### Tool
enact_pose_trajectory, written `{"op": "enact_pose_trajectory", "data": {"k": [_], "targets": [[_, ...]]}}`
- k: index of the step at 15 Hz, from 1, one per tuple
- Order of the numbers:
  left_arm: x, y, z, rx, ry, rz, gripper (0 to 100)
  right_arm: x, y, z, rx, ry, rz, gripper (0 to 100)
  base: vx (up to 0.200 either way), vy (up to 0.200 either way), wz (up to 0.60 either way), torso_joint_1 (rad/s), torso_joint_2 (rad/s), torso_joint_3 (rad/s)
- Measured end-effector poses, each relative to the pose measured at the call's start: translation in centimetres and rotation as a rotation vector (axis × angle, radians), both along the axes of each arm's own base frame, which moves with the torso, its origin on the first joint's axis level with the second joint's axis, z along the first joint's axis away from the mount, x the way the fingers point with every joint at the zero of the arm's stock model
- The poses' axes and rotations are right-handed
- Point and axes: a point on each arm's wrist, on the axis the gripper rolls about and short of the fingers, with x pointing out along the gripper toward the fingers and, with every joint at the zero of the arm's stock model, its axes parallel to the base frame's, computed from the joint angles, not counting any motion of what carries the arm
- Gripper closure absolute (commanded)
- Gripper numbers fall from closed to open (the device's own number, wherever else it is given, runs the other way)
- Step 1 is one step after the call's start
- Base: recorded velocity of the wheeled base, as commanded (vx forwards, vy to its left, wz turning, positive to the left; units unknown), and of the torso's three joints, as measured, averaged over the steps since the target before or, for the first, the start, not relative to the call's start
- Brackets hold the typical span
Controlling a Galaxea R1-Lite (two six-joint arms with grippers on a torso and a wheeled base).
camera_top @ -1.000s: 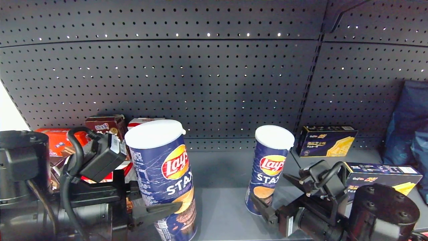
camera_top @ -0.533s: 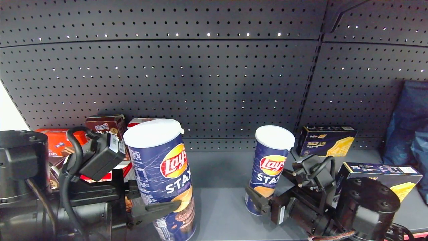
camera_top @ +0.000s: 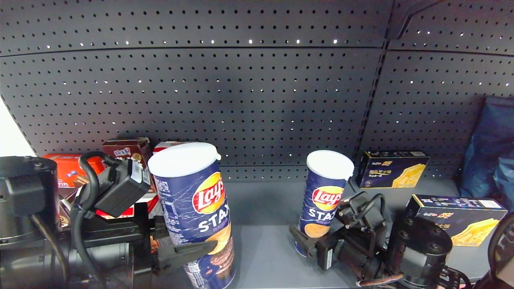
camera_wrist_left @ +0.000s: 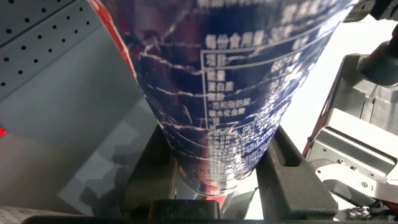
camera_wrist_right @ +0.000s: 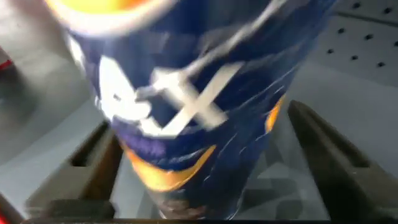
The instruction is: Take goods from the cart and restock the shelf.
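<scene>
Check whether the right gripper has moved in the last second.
Yes. The right gripper shifted left, uncovering more of the near box, while the standing can stayed put.

Glossy chip can (camera_top: 192, 208) (matt metal shelf (camera_top: 261, 241))

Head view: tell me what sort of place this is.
Most likely a shop aisle, or a mock-up of one: a grey shelf with a pegboard back, two chip canisters and snack boxes alongside.
</scene>
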Motion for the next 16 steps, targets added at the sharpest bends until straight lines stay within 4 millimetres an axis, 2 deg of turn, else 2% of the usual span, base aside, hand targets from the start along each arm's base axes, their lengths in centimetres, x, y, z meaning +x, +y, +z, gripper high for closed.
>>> {"op": "enact_pose_trajectory", "data": {"k": [9,16], "targets": [[0.0,0.0,0.0,0.0,-0.001,0.001,100,-0.2,0.3,-0.1,-0.03,-0.019,0.018,100,0.0,0.0,0.0,0.0,0.0,0.0],[0.0,0.0,0.0,0.0,0.0,0.001,100,-2.1,2.9,1.1,0.013,-0.067,0.101,100,0.0,0.0,0.0,0.0,0.0,0.0]]}}
